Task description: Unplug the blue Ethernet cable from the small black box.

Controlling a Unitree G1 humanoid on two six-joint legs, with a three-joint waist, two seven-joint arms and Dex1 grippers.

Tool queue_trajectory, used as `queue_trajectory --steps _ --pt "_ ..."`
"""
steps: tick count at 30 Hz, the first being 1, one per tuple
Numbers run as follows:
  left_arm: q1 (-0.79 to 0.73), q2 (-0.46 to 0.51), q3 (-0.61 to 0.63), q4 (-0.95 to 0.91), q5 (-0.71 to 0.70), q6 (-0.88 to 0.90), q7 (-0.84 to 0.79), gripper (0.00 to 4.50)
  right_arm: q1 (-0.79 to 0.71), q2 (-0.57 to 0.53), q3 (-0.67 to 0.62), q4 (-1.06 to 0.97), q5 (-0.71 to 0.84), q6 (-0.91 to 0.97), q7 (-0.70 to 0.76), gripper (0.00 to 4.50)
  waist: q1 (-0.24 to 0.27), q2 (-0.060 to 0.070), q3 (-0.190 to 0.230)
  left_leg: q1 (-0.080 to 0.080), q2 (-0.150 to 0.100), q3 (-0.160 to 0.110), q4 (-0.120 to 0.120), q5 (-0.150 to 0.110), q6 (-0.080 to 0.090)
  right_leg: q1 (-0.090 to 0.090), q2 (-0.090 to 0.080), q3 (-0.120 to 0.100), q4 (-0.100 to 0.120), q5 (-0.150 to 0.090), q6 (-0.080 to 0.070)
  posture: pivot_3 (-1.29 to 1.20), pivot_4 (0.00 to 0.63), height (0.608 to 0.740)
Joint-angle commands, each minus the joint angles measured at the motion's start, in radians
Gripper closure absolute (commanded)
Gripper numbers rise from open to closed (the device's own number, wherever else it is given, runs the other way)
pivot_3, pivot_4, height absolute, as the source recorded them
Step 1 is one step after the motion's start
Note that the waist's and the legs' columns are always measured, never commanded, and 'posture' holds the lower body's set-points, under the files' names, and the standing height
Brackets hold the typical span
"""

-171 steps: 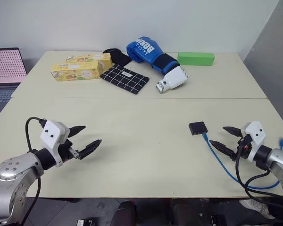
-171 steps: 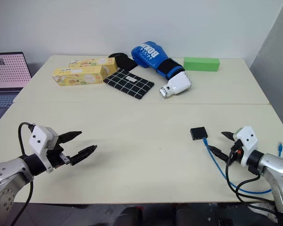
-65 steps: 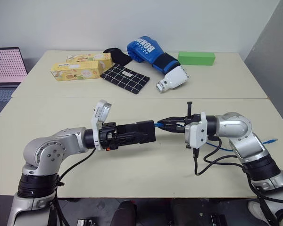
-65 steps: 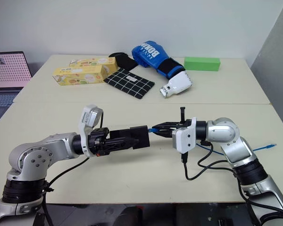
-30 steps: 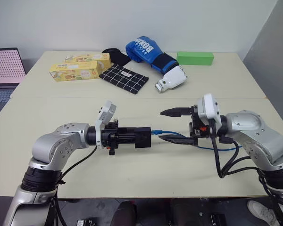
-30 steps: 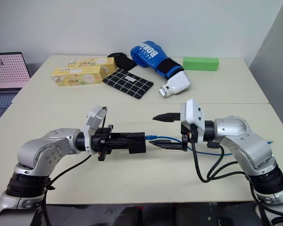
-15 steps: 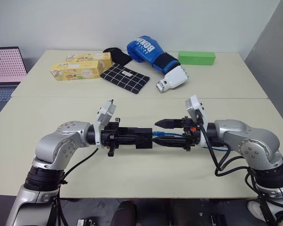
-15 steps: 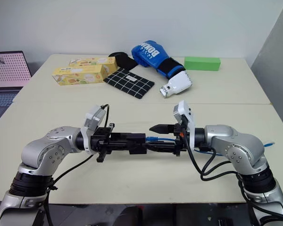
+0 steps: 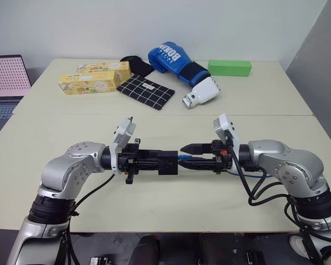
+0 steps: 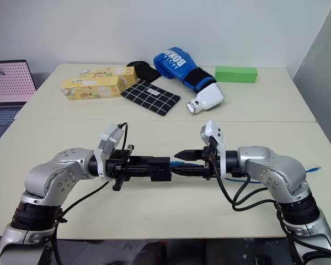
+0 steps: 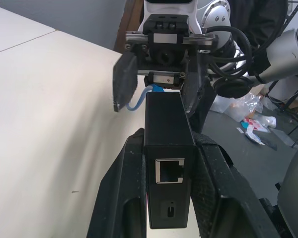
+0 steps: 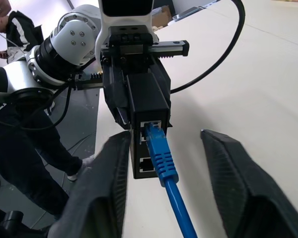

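The left gripper [image 9: 166, 162] is holding the small black box [image 9: 167, 162] up off the table [image 9: 171, 210], over the middle of it, fingers [image 11: 118, 198] pinching it tight on both sides. In the left wrist view the box is sitting snug between the two fingers, with an open port facing the camera.

The blue Ethernet cable [image 12: 165, 166] is plugged into the far side of the box, the side facing 3 o'clock in the head views. Its plug is seated in the upper of two ports there (the right wrist view shows this nicely).

The right gripper [image 9: 191, 155] is pointing at the box from 3 o'clock, its fingers [image 12: 228, 183] spread on either side of the cable just behind the plug. In the right wrist view there's a visible gap on both sides, so they aren't touching the cable. From there the cable is running back under the right arm toward 3 o'clock.

Further back, around 12 o'clock, a blue boxing glove [image 9: 181, 67] is lying beside a black-and-white checked cloth [image 9: 145, 91], with two yellow boxes [image 9: 92, 78] at 11 o'clock and a green block [image 9: 229, 68] at 1 o'clock. A laptop [image 9: 6, 83] is sitting off the table at 10 o'clock.
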Motion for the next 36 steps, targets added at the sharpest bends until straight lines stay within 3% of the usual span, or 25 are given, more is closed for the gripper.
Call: queue_trajectory --steps 1,7,23,36 --pt "-0.009 0.005 0.024 -0.021 -0.011 -0.006 -0.002 3.70 -0.018 -0.002 -0.006 -0.012 -0.013 -0.017 0.025 3.25 0.000 0.000 0.000 0.000 0.000 0.000 0.000 0.000 0.000 0.000 0.000 0.000 0.000 0.000 0.000 0.00 0.150 0.740" --pt "-0.004 0.014 0.017 -0.027 -0.010 -0.012 -0.018 3.70 -0.022 -0.003 -0.014 -0.005 -0.005 -0.002 0.049 4.45 0.000 0.000 0.000 0.000 0.000 0.000 0.000 0.000 0.000 0.000 0.000 0.000 0.000 0.000 0.000 0.00 0.150 0.740" --pt "0.035 0.040 -0.016 -0.011 0.057 -0.091 -0.080 3.70 -0.068 -0.037 -0.051 0.066 0.097 0.162 0.125 4.46 0.000 0.000 0.000 0.000 0.000 0.000 0.000 0.000 0.000 0.000 0.000 0.000 -0.001 0.000 0.000 0.00 0.150 0.740" --pt "0.084 0.063 0.008 0.048 0.094 -0.136 -0.052 3.71 -0.006 -0.105 -0.102 0.053 0.065 0.139 0.121 4.46 0.000 0.000 0.000 -0.001 0.000 0.000 0.000 0.000 0.000 0.000 0.001 0.000 -0.001 0.000 0.000 0.00 0.150 0.740"
